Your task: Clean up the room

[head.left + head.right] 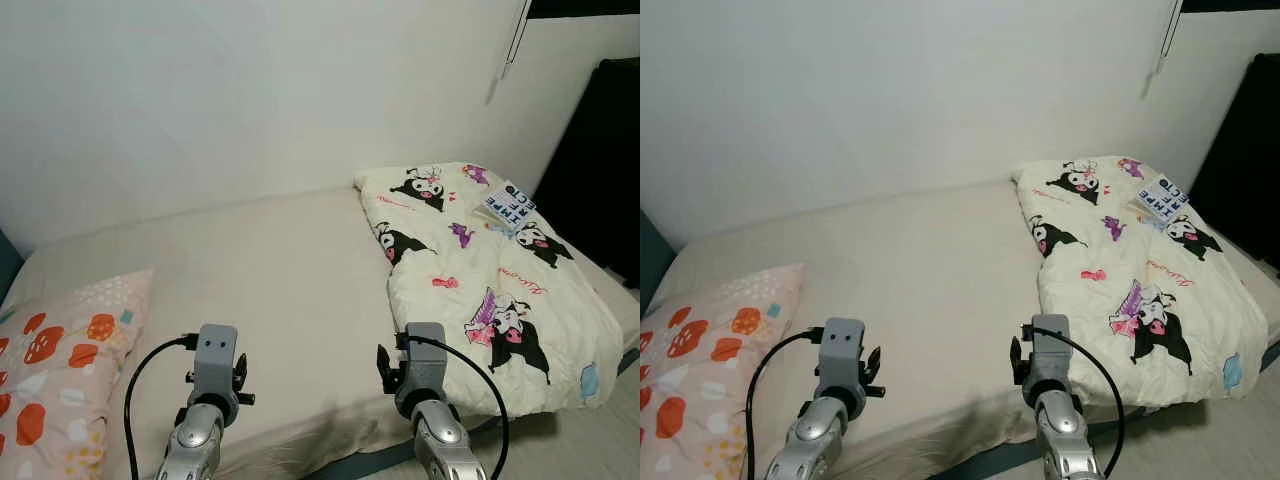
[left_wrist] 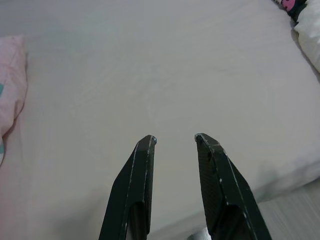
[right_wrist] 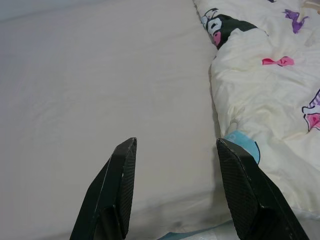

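A bed with a cream sheet [image 1: 270,270] fills the scene. A folded cream blanket [image 1: 480,270] printed with black cartoon figures lies on its right half. A pink pillow [image 1: 55,370] with red and orange shapes rests at the left end. A small printed card or book [image 1: 508,206] sits on the blanket's far part. Both arms are raised over the bed's near edge. My left gripper [image 2: 174,139] is open above bare sheet. My right gripper [image 3: 175,145] is open too, its fingertips just beside the blanket's near corner [image 3: 260,125].
A white wall [image 1: 250,90] runs behind the bed. A dark curtain or cabinet [image 1: 600,170] stands at the far right. Grey floor [image 1: 590,440] shows beyond the bed's near right corner. A cord [image 1: 515,40] hangs on the wall.
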Controlling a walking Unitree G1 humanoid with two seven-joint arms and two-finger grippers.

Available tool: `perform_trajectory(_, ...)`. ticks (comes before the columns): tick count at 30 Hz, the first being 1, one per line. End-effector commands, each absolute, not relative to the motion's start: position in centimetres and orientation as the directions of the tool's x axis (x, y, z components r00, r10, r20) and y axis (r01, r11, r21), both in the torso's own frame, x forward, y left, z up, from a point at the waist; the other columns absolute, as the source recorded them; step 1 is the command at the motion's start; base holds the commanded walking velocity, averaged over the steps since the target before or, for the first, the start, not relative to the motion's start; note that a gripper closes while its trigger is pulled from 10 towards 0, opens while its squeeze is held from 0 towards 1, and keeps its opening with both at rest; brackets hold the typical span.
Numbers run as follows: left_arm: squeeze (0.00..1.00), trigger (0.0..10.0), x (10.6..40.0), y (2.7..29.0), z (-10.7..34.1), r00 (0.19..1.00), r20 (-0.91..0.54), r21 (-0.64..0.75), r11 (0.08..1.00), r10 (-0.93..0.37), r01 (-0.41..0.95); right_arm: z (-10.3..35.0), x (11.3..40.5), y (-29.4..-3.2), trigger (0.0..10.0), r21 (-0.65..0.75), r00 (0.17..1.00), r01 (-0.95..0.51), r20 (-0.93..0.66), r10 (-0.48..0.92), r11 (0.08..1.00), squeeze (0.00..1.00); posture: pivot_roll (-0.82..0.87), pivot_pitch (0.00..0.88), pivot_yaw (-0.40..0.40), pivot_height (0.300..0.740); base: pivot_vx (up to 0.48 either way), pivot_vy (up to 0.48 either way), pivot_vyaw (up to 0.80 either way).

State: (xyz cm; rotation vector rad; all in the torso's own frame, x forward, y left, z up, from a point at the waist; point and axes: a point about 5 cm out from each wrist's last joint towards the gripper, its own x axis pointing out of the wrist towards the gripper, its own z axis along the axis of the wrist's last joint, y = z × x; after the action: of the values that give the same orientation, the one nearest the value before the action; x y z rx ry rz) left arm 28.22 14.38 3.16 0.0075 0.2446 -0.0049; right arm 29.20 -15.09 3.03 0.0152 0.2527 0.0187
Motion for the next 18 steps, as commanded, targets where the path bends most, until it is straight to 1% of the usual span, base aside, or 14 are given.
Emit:
perform_trajectory(1, 0.0, 10.0, 28.1, 14.47, 2.86, 0.968, -0.252, 0.003, 1.0, -0.004, 0.005, 2.74, 28.88, -15.05, 10.0, 0.02, 0.965, -0.013, -0.261, 0.017, 1.0, 0.0, -0.08, 0.067, 0.017, 0.74, 0.0, 0.0, 0.0)
perform_trajectory(18, 0.0, 10.0, 28.2, 14.45, 2.92, 0.968, -0.25, 0.003, 1.0, -0.003, 0.004, 2.79, 28.95, -15.07, 10.0, 0.021, 0.965, -0.011, -0.261, 0.017, 1.0, 0.0, -0.07, 0.065, 0.014, 0.74, 0.0, 0.0, 0.0)
